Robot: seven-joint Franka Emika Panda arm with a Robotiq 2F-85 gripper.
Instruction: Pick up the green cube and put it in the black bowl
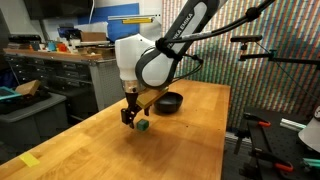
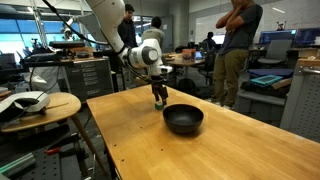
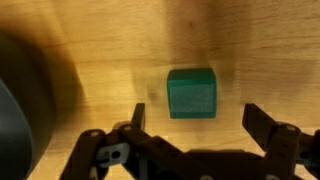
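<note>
- Hovering low over the wooden table (image 1: 200, 140) with the Robotiq gripper (image 3: 196, 122) spread wide and holding nothing, fingers (image 3: 262, 125) clear of every object.
- Finding the green cube (image 3: 191, 93) flat on the wood, in the wrist view just ahead of the fingertips and centred on the gap between them, touching neither.
- Reading its faces as nearly square to the finger line, with at most a slight skew; being a cube, offers no long axis to choose, so either pair of opposite faces should serve.
- Confirming this in an exterior view: green cube (image 1: 144, 125) resting on the table just beside and below the gripper (image 1: 131, 116), apart from it.
- Can make out the cube in the other exterior view too, just below the fingertips.
- Placing the black bowl (image 3: 14, 115) at the left edge of the wrist view, near the cube but not touching it; seen on the same table in both exterior views (image 1: 170, 101) (image 2: 183, 119), just beyond the gripper in one and nearer the camera than it in the other.
- Judging the step in hand as the final approach: probably calls for a small shift forward over the cube, then a straight descent to bracket it before closing.
- Guarding against a fingertip landing on top of the block and nudging it toward the bowl.
</note>
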